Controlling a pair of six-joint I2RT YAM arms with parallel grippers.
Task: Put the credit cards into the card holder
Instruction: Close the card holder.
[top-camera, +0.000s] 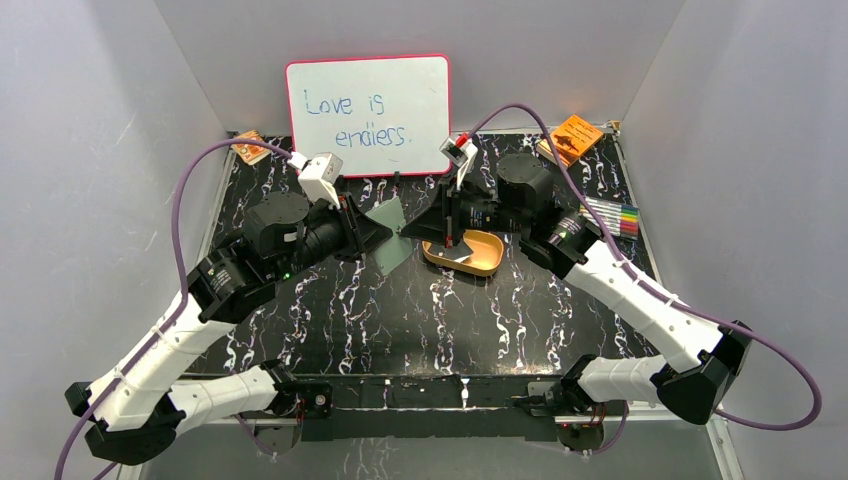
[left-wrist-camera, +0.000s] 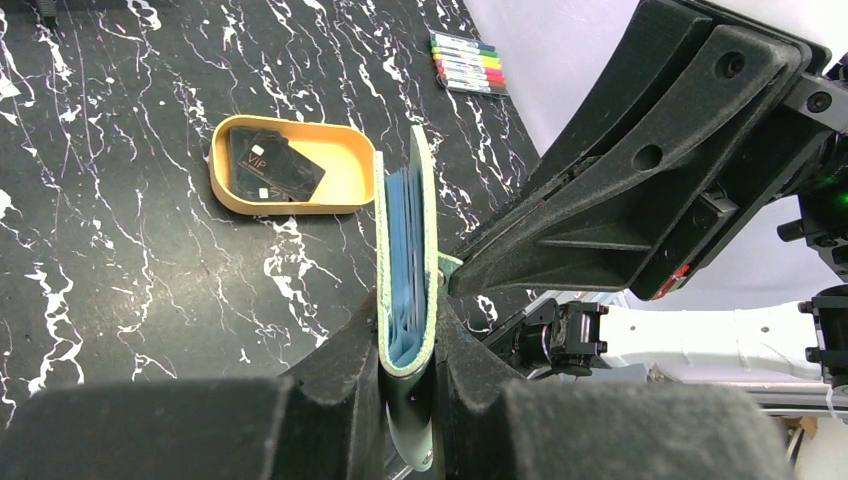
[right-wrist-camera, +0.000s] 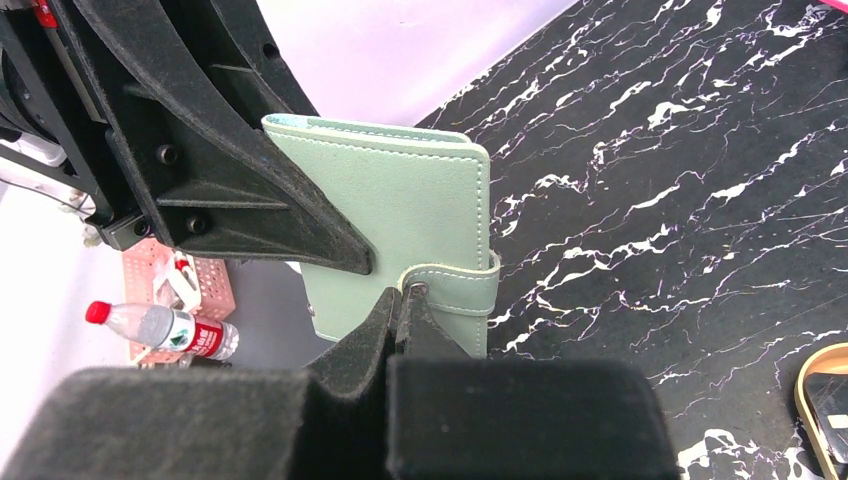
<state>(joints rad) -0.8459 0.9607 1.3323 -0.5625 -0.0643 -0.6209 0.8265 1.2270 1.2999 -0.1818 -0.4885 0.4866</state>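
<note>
Wallet first: the green card holder is up off the table, standing on its edge between the two arms. We see the left gripper squeezing its lower end, one black finger on each side, so that claw is clenched on the card holder. Inside it we can see pale blue plastic sleeves, packed close together. The card holder gapes a little at its far end.

The right gripper is on the other side. Its two fingers are pressed together on the little strap (the one that wraps around the card holder's edge), so that claw is pinching the strap. We cannot tell if the snap is done up, because the fingers cover it.

The credit cards are not in the card holder. They are black and lie in the orange tray, which sits on the black marble table just beside the card holder. One card has "VIP" on it. From above, the tray is under the right arm.

Farther back we see a row of colored markers on the table. A whiteboard stands at the back with "Love is endless." written on it. An orange booklet lies at the back right corner, and a second orange booklet lies at the back left.
</note>
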